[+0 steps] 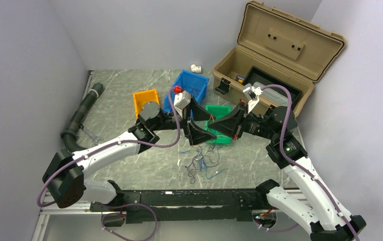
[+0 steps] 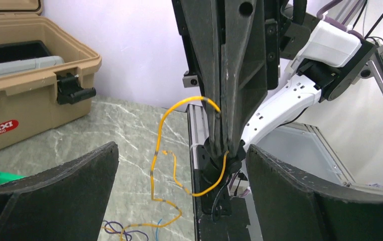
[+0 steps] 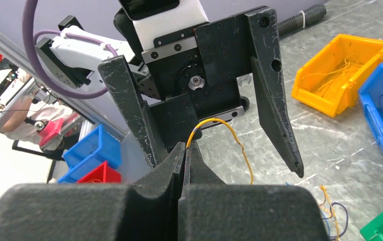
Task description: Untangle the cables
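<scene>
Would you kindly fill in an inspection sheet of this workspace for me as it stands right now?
Surface: grey marbled table.
Job's things: cable tangle lying on the table; one yellow wire rising from it.
Clutter: orange bin, blue bin, green bin, open tan toolbox, black hose, white fitting.
Grippers: left gripper wide open, empty; right gripper shut on the yellow wire.
Cables: purple arm cable looping by the left wrist.
Surroundings: plain pale walls.

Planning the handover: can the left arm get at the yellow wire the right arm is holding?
Likely yes. The left arm has its jaws wide open, facing the right arm, whose shut jaws hold the yellow wire; it loops out free between them, nothing in the way.
</scene>
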Action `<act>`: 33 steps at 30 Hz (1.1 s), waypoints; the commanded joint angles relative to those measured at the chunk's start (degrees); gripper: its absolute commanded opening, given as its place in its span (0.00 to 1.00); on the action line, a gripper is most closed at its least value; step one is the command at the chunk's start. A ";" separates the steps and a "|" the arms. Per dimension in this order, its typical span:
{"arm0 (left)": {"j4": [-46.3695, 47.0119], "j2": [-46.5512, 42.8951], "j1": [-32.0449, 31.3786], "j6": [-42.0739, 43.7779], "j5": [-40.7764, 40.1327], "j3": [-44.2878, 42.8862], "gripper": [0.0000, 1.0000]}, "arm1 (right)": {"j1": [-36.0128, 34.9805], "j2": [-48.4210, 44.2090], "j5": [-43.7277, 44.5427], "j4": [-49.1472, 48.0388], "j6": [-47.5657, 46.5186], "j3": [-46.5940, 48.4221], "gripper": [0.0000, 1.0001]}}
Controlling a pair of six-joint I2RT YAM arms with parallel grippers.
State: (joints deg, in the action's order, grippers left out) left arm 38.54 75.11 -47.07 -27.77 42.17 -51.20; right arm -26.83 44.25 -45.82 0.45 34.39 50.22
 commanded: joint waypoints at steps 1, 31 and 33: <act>1.84 1.79 0.04 -1.06 2.64 -3.93 0.99 | -0.25 0.42 -0.90 -5.13 0.70 2.31 0.00; -24.88 -1.46 -0.56 2.99 -8.34 -9.55 0.00 | -0.28 -5.64 19.53 -0.80 -4.20 -3.90 0.85; -29.82 -2.39 1.09 2.40 -8.70 -11.21 0.00 | -0.33 -7.13 20.70 0.95 -5.26 -5.92 0.87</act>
State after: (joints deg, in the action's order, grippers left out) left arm 21.71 76.58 -48.38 -27.49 37.91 -57.30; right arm -26.83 39.66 -30.13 -2.24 32.23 47.03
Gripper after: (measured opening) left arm 0.013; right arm 0.849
